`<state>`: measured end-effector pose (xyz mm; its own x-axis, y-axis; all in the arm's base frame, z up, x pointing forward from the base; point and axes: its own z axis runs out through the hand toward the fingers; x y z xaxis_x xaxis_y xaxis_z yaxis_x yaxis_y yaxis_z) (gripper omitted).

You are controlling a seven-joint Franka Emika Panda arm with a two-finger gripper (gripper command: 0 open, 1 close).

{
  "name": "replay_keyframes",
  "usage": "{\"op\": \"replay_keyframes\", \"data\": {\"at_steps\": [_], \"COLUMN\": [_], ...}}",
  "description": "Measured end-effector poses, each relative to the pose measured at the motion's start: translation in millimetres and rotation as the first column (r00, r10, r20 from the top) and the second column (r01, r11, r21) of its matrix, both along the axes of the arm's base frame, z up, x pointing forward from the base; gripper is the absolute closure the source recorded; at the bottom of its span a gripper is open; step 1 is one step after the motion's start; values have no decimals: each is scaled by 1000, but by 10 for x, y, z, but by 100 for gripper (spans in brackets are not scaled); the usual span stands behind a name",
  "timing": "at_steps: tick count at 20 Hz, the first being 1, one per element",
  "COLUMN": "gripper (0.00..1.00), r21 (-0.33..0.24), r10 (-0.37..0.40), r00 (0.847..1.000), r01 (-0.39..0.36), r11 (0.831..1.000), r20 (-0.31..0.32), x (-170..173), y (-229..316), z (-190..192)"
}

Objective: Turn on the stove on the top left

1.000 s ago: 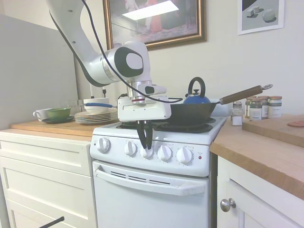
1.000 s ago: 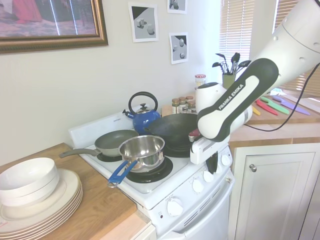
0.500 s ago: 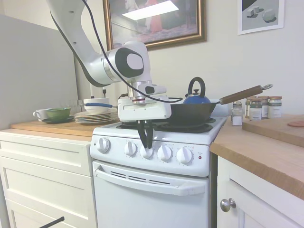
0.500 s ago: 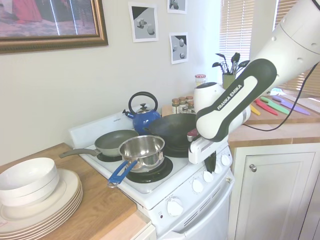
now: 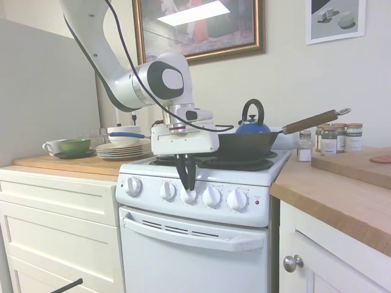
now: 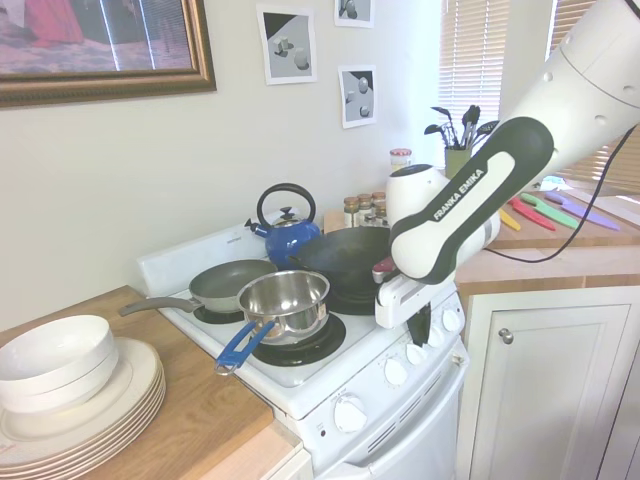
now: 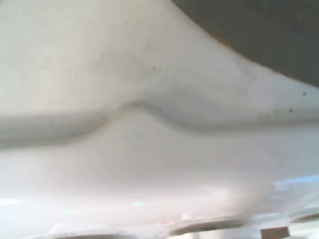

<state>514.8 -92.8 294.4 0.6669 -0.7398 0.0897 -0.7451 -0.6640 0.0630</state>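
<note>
Gripper (image 5: 187, 188) hides most of stove's (image 5: 195, 244) middle knob (image 5: 189, 196).

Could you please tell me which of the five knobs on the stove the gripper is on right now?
The middle knob, third from either end. The gripper comes down onto it with its fingers closed together against it; the other four stand free.

Bright even daylight, glare on framed picture (image 5: 198, 27) (ceiling light), wrist view blurred

The stove (image 5: 201, 238) is white with white knobs (image 5: 211, 196) and a tiny red light (image 5: 257, 202). The kettle (image 5: 252, 126) is blue, the wok (image 5: 244, 145) black. The small pot (image 6: 286, 302) is shiny silver with a blue handle. The plates (image 6: 95, 405) are cream
</note>
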Motion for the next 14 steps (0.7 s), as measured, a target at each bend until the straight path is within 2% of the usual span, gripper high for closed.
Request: {"op": "replay_keyframes", "data": {"at_steps": [14], "gripper": [100], "r21": [41], "r10": [-6], "r00": [1000], "r01": [6], "r11": [999], "r20": [0], "x": [-8], "y": [66], "z": [-22]}}
